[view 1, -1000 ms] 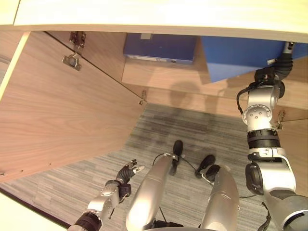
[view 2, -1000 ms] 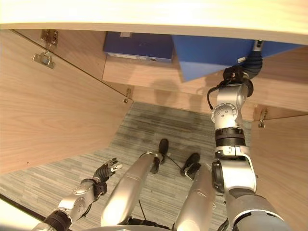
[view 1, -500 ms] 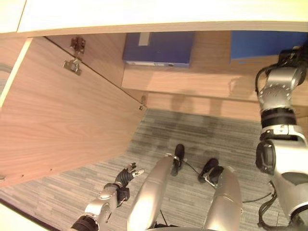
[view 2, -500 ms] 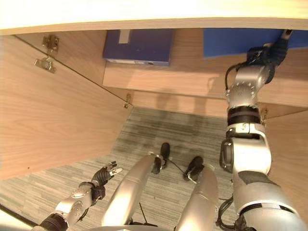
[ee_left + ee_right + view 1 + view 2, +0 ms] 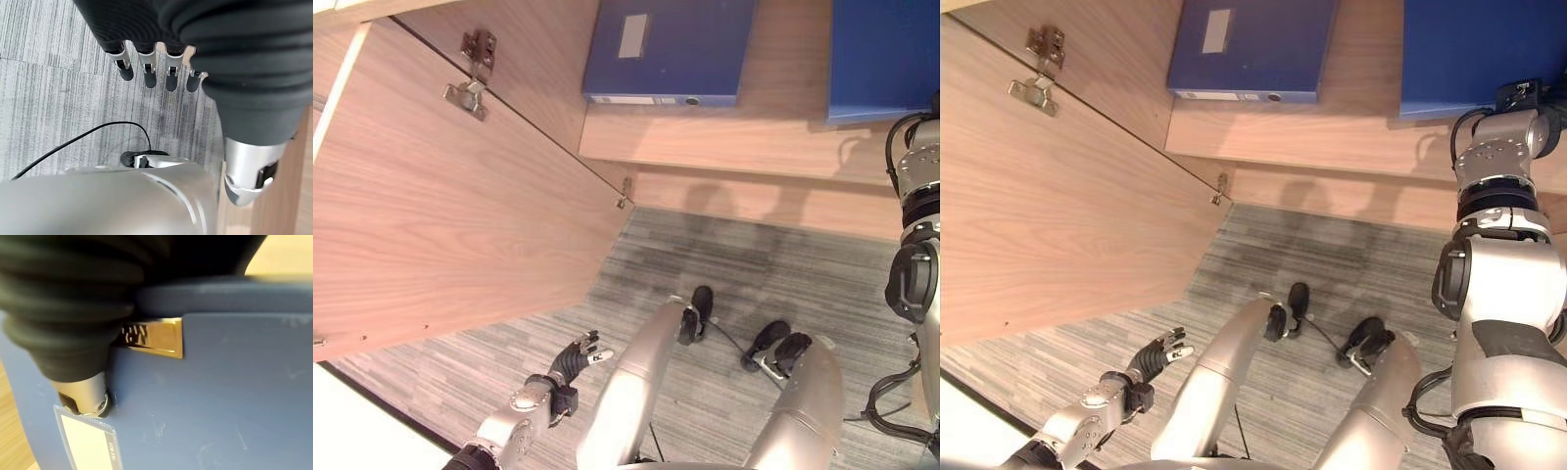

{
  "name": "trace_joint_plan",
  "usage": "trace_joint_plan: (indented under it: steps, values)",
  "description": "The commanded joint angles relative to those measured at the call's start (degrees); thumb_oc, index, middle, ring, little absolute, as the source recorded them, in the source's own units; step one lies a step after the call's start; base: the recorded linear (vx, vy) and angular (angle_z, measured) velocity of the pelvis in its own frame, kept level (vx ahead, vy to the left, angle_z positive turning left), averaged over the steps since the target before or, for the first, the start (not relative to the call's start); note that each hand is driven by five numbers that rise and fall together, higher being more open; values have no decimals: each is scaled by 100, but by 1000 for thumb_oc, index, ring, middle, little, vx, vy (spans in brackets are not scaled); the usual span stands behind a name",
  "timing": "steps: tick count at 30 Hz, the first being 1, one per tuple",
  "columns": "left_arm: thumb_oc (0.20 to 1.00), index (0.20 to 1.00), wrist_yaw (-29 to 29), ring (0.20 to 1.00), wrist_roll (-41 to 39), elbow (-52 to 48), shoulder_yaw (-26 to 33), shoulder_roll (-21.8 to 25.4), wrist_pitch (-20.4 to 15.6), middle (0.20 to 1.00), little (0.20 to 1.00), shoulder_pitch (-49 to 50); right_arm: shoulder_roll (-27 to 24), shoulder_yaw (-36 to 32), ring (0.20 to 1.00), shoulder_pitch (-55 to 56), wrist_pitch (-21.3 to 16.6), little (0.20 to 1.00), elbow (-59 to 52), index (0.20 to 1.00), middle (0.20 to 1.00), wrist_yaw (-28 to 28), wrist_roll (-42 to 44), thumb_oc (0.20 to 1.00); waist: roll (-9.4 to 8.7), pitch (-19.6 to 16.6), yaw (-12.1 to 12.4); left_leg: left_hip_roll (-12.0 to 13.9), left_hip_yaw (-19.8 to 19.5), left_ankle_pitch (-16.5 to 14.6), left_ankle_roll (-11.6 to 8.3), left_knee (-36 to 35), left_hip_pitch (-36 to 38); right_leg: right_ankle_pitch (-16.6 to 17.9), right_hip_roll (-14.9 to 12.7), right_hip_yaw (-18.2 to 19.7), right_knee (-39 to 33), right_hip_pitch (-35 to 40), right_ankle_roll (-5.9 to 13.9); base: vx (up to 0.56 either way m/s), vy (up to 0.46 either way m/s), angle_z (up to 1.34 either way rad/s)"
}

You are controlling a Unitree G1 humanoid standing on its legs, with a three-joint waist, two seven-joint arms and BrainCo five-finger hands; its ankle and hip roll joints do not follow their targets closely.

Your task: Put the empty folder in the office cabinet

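Nearest, the left hand [image 5: 576,358] hangs low over the grey carpet [image 5: 724,255], beside the robot's own frame, fingers straight and relaxed, holding nothing. It sits in the same place and pose as a second ago: idle.

Left of the work, the cabinet door [image 5: 440,206] stands swung wide, hinges [image 5: 472,70] exposed.

Further in, the right arm reaches up to the shelf [image 5: 724,147]. A second ago the folder [image 5: 1474,54] hung tilted in front of the cabinet opening, out over the shelf edge; half a second ago it was already squarer. Now it lies on the shelf, its near edge just inside the shelf's front lip. The whole picture has also shifted, so part of that apparent change is camera motion.

The right hand [image 5: 73,333] is against the folder: its wrist view shows blue cover, a label and a metal corner plate right at the thumb. Probably a grip remains, but the fingers are hidden, so I cannot tell whether it grasps or has let go.

A second blue binder [image 5: 666,49] rests further left on the same shelf, well apart from the folder.

Judgement: placement is essentially made; what is left is release and withdrawal.
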Motion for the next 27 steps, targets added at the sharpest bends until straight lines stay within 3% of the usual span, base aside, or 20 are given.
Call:
trace_joint_plan:
  steps: [1,10,17,18,19,23,27]
  values:
    - [1000,1000,113,1000,-220,-51,146,238,-143,1000,1000,204,-240,128,200,-156,-175,200,-799,200,200,67,97,200,-177,75,-60,304,-573,-992,-315,176,260,286,-279,530,-722,459,391,0,0,0]
    - [1000,1000,216,1000,-643,-688,229,458,-238,1000,1000,464,-282,-185,200,160,-421,200,-1012,200,200,-72,246,200,-68,96,-56,316,-498,-1198,-273,654,-154,138,-397,706,-286,-5,373,0,6,-2]
    - [1000,1000,194,1000,-671,-616,308,548,-175,1000,1000,712,-356,-133,200,160,-323,200,-906,200,200,21,302,200,-72,4,5,354,-468,-1251,-258,746,-210,140,-419,749,-208,-101,376,4,1,0]
    - [1000,1000,167,1000,-659,-576,333,576,-169,1000,1000,723,-371,-84,489,161,-245,489,-805,489,489,116,368,489,-89,-9,10,373,-465,-1251,-263,746,-208,148,-420,744,-213,-91,380,0,0,0]
    - [1000,1000,130,1000,-665,-542,360,618,-145,1000,1000,760,-390,74,1000,102,-58,1000,-672,1000,1000,341,495,1000,-128,-22,22,402,-459,-1245,-271,715,-185,158,-422,724,-249,-63,384,0,0,0]
    - [1000,1000,32,1000,-668,-513,431,703,-88,1000,1000,836,-524,508,1000,-96,399,1000,-314,1000,1000,686,397,1000,-194,-20,29,432,-438,-1214,-293,627,-123,220,-411,662,-330,4,393,0,0,0]
    - [1000,1000,-197,1000,-552,-492,542,934,-19,1000,1000,959,-902,1811,1000,-514,1686,1000,638,1000,1000,1309,-948,1000,-313,-4,43,466,-423,-1158,-319,521,-81,298,-392,599,-450,52,378,-5,-9,-1]
